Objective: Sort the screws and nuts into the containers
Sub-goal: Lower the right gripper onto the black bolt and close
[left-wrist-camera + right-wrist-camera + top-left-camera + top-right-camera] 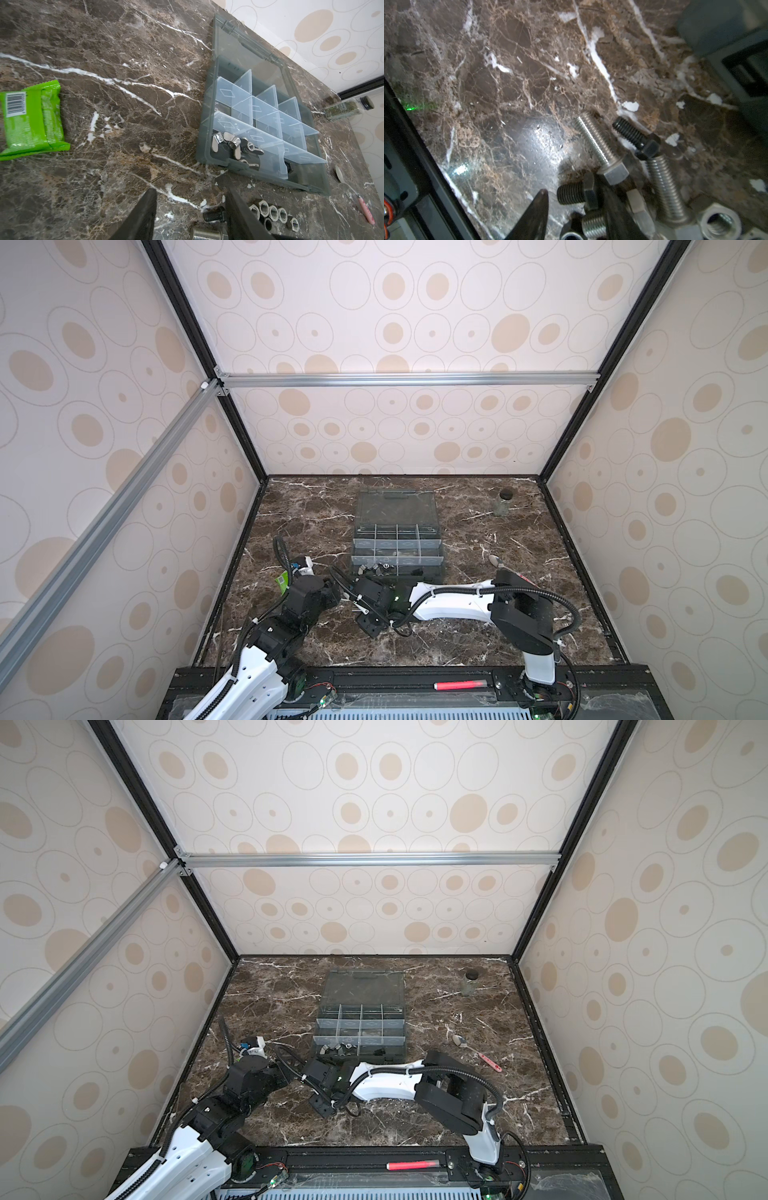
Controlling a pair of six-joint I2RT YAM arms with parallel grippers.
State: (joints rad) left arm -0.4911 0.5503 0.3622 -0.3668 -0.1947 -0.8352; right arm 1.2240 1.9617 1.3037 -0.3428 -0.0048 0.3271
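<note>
Pale walls (395, 302) patterned with beige ovals are enclosing the space on three sides, with black posts (569, 435) running up the corners and a silver bar (395, 379) crossing the back. A dark brown marble tabletop (299, 514) is catching light below.

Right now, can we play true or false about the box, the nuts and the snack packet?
1. The organizer box is open. True.
2. Some wing nuts lie inside the box. True.
3. The hex nuts are in the box too. False: they lie on the table, outside it.
4. The packet is red. False: it is green.
</note>
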